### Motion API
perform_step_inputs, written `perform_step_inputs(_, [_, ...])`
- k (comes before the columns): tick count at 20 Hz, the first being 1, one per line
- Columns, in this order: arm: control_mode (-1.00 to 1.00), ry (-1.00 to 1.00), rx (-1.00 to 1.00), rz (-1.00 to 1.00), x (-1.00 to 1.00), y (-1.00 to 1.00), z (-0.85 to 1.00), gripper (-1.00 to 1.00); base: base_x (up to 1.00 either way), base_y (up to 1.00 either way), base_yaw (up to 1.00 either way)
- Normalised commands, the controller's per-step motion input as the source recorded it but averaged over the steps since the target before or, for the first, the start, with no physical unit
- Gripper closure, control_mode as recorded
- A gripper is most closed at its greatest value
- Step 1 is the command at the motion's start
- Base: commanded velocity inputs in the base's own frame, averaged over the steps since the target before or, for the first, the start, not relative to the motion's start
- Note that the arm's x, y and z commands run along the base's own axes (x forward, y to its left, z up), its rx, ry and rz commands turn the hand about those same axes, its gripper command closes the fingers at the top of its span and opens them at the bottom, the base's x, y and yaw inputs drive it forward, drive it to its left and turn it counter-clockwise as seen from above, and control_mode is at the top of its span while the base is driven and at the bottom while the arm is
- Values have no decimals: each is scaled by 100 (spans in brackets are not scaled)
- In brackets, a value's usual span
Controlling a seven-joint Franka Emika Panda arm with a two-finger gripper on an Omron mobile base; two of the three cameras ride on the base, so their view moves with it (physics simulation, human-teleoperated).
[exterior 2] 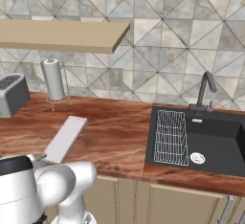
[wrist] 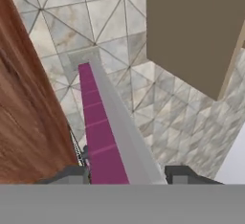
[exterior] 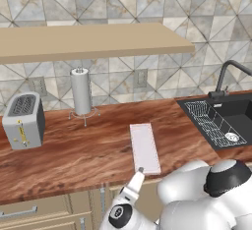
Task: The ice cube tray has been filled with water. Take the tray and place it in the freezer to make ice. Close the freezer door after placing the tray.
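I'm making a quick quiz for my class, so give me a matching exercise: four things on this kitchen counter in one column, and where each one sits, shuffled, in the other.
Things:
1. ice cube tray
2. toaster
3. paper towel roll
4. wire rack

Places:
A. inside the black sink
B. far left of the counter
C. upright on its stand by the wall, right of the toaster
D. held up above the counter, its near end between the fingers of the gripper

Pairs: 1-D, 2-B, 3-C, 4-A
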Motion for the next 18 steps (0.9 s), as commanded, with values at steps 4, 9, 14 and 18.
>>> perform_step_inputs(4, [-100,0,0,0,0,0,100,100,0,0,0])
perform_step_inputs(9, [-100,0,0,0,2,-3,95,100,0,0,0])
perform_step_inputs(14, [-100,0,0,-6,-2,-10,64,100,0,0,0])
perform_step_inputs(18, [-100,0,0,-15,-1,-29,53,100,0,0,0])
